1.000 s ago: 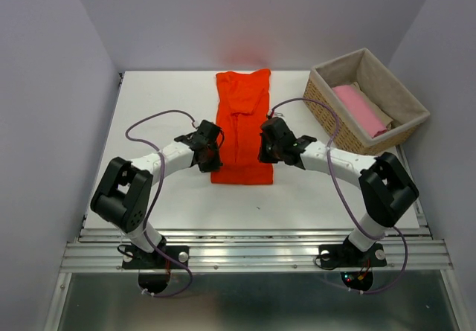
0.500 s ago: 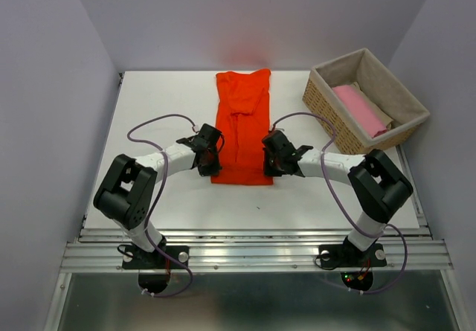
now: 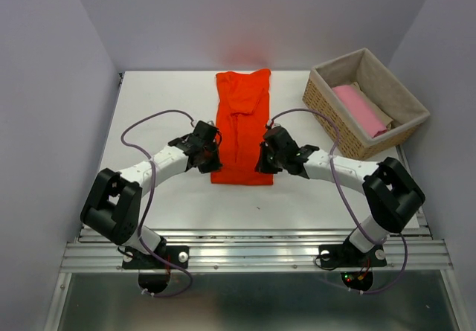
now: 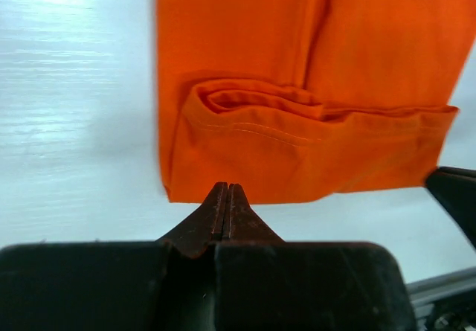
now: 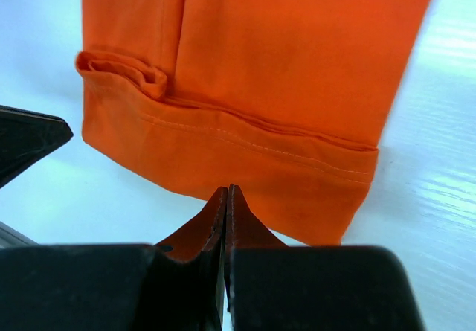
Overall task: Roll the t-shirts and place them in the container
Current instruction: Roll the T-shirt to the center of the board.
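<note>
Left end effector (image 4: pixel 227 190) closed, pointing inward; right end effector (image 5: pixel 225 191) closed, apparently mirroring.

Orange-red t-shirt (image 3: pixel 242 126); pink t-shirt (image 3: pixel 359 110); basket (image 3: pixel 331 119) seemingly tan.

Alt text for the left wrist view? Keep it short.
The left gripper, its fingers shut, has its tip at the near hem of an orange-red t-shirt on a white table. The hem is turned over into a low fold. The right gripper shows as a dark tip at the right edge.
</note>
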